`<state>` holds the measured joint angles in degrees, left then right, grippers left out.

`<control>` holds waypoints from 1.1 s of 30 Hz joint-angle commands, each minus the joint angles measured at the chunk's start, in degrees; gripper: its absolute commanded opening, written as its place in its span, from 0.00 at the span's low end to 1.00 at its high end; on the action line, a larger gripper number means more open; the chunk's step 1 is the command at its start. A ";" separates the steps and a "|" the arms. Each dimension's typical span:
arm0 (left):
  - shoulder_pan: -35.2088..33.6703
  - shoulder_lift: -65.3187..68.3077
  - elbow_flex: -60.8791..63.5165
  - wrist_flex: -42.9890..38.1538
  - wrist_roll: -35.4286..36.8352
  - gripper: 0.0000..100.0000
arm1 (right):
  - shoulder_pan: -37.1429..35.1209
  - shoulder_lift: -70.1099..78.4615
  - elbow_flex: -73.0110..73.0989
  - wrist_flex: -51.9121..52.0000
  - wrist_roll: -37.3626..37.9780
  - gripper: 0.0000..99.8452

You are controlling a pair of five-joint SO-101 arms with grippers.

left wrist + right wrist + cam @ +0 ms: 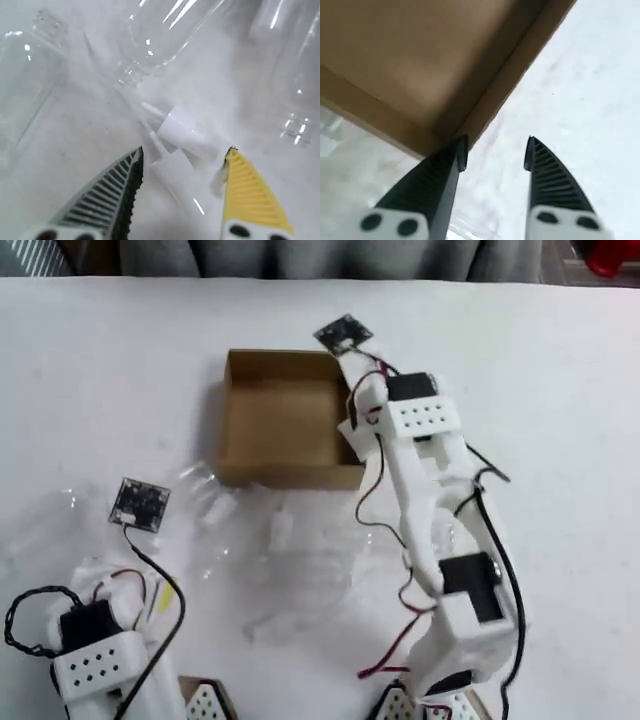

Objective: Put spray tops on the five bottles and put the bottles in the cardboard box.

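two spray tops lie just ahead of left gripper, between its open jaws. right gripper open, empty, by box.

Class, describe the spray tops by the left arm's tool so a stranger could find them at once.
Start at the white table, on the arms' side of the cardboard box, where the clear bottles lie. Just ahead of the open left tool lie the spray tops. Unlike the see-through, uncapped bottles around them, they are opaque white.
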<state>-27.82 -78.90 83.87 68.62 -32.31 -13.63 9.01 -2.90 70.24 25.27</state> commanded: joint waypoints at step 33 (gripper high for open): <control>0.75 -0.92 -0.09 -1.14 0.35 0.25 | 17.71 -31.60 43.52 0.66 -6.33 0.02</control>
<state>-27.82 -78.90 84.04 68.62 -32.31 0.53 -20.79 39.82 71.82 19.12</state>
